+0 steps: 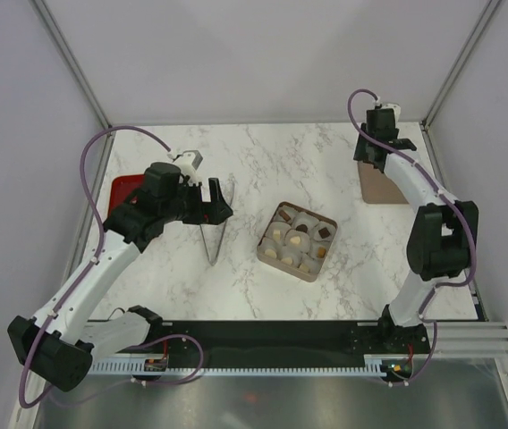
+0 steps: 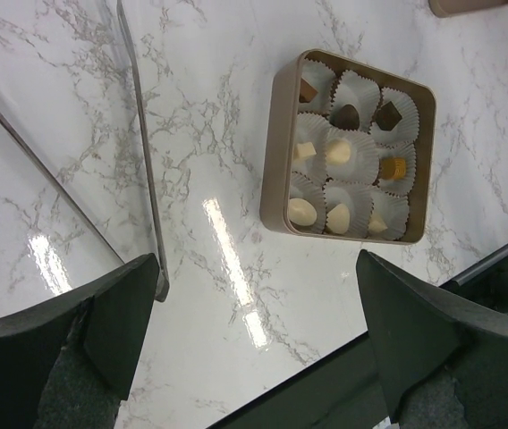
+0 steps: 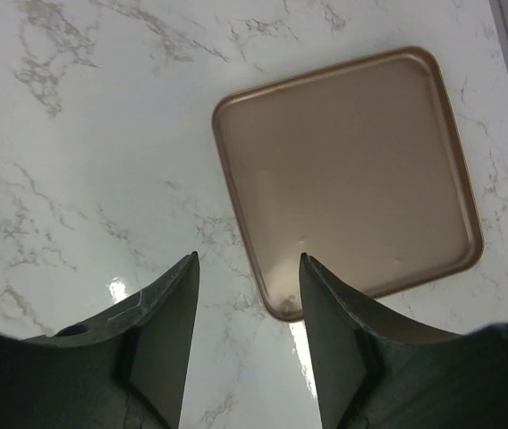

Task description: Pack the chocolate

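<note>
Nine paper cups point(image 2: 361, 82): white and fluted, set three by three inside the box, with one piece in each.
Chocolate point(image 2: 338, 152): every piece sits in a cup in the box. In the left wrist view three dark brown pieces fill the top row. Pale cream ones take most of the other two rows, with a golden piece at the right of the middle row.
Box point(image 2: 278, 152): square and tan, uncovered, flat on the marble table point(image 1: 263, 161) near its middle, between the two arms.
Lid point(image 3: 352, 170): tan and square with rounded corners, flat on the table at the far right, well apart from the box.
Left gripper point(image 2: 256, 268): jaws spread wide with nothing between them, hanging above bare marble between the tongs and the box.
Right gripper point(image 3: 249, 259): jaws partly spread, a clear gap between them and nothing pinched. It is poised over the lid's near edge; the fingertips are well clear of it.
Tongs point(image 2: 138, 134): metal, lying on the table left of the box and apart from it.
Red tray point(image 1: 124, 189): at the far left, partly hidden by the left arm.
</note>
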Robot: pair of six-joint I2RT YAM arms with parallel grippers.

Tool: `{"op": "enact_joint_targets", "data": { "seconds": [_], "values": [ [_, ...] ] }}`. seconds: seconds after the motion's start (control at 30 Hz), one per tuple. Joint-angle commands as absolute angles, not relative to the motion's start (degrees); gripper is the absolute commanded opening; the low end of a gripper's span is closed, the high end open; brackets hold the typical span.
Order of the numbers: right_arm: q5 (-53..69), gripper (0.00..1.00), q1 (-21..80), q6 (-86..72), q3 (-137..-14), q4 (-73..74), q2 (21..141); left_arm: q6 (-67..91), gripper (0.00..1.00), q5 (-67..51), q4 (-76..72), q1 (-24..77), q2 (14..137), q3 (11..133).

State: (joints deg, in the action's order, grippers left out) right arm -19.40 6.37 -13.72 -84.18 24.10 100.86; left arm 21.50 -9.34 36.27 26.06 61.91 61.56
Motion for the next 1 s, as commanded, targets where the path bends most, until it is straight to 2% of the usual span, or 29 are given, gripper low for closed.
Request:
{"op": "enact_joint_targets", "data": {
  "seconds": [0.0,0.17,0.27,0.73,0.97],
  "values": [
    [-15.7,0.56,3.8,-12.4,-87.9,25.3,105.5,18.9,1.00,-11.2,34.0,25.8,59.3,60.7],
    [-12.4,0.45,1.7,-11.0,-90.5,26.1,113.5,18.5,1.00,-12.5,33.9,25.8,59.2,60.2],
    [-12.0,0.43,1.5,-8.9,-91.3,26.1,116.3,18.5,1.00,-13.9,33.9,25.8,59.6,60.1],
    [-7.5,0.41,1.6,-7.2,-89.0,24.2,120.9,18.6,0.99,-14.5,34.0,25.8,60.0,59.9],
    [-7.3,0.35,1.6,-7.0,-89.0,24.3,122.3,18.7,0.97,-14.9,34.0,25.8,60.0,60.1]
  ]
}}
